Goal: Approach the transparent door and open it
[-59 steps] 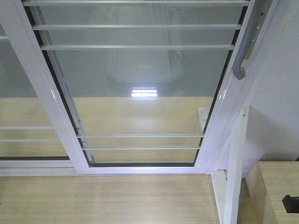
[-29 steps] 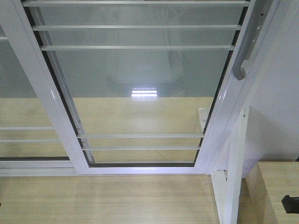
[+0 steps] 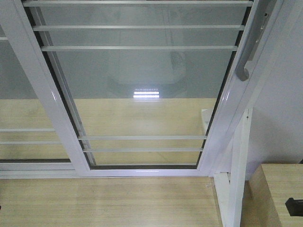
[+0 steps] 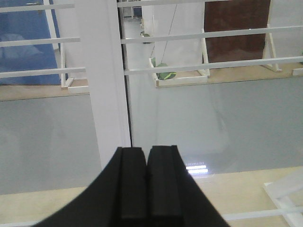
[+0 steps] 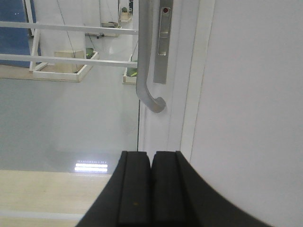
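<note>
The transparent door (image 3: 142, 90) fills the front view, a clear glass panel in a white frame crossed by thin white bars. Its curved silver-grey handle (image 3: 246, 56) runs down the frame's right side; its hooked lower end (image 5: 147, 92) shows in the right wrist view beside a lock plate (image 5: 162, 42). My right gripper (image 5: 151, 158) is shut and empty, below the handle's hooked end and apart from it. My left gripper (image 4: 146, 153) is shut and empty, facing the door's left white stile (image 4: 102, 80). Part of the right gripper shows at the front view's lower right edge.
Left of the door is a second white-framed glass panel (image 3: 19, 109) without a handle. A white wall (image 3: 284, 118) and a white post (image 3: 236, 189) stand to the right, with a wooden surface (image 3: 279, 189) at the lower right. Pale wooden floor (image 3: 104, 201) lies in front.
</note>
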Tool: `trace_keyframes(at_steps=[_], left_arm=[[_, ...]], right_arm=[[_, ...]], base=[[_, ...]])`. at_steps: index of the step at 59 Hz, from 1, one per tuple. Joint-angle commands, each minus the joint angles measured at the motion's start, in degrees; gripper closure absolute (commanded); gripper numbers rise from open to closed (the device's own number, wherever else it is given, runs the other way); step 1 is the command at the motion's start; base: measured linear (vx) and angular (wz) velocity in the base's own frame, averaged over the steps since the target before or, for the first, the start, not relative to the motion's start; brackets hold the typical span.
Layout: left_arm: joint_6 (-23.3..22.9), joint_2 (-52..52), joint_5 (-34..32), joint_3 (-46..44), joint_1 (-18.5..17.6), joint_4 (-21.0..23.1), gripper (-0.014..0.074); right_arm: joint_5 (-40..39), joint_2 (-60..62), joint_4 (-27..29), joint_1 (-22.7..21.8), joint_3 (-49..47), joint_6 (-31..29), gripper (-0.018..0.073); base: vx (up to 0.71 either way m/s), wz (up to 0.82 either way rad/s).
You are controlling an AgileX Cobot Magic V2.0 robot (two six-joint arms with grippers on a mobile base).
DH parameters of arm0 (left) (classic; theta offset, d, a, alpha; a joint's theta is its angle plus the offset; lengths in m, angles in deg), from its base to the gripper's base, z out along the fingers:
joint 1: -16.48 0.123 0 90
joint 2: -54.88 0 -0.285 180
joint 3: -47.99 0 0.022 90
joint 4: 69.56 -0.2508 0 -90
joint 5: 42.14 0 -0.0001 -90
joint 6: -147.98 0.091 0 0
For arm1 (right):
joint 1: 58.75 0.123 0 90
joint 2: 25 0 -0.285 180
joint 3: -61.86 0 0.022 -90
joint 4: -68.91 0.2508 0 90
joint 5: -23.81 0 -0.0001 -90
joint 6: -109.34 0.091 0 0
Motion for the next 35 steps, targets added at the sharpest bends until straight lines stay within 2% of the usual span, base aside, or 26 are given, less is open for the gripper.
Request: trace_keyframes(at_steps=[1, 12, 19, 27, 31, 35], left_arm=[[-0.4, -1.0, -6.3, 1.7, -0.5, 0.5, 0.0602], [-1.8, -1.0, -11.5, 1.7, -0.6, 0.5, 0.0602], [-2.4, -1.0, -18.8, 1.6, -0.6, 0.7, 0.0602], [-9.0, -1.0, -27.0, 0.2, -0.6, 1.9, 0.0602], [-9.4, -1.2, -26.6, -2.2, -0.6, 1.4, 0.0602], [-9.3, -1.9, -24.6, -5.5, -0.6, 0.1, 0.0602]], right_arm=[[-6.1, -1.0, 0.1, -0.2, 0.6, 0.1, 0.0567], [-10.3, -1.0, 0.1, -0.2, 0.6, 0.1, 0.0567], [-14.0, -1.0, 0.1, -0.2, 0.6, 0.1, 0.0567], [-22.4, -1.0, 0.1, -0.2, -1.4, 0.6, 0.0567], [-20.3, -1.1, 0.1, -0.2, -5.1, 0.5, 0.0565], [-14.4, -1.9, 0.1, -0.2, -11.3, 0.5, 0.0564]], base=[[0.00, 0.00], [0.00, 0.00], [0.00, 0.00], [0.00, 0.00], [0.00, 0.00], [0.00, 0.00]])
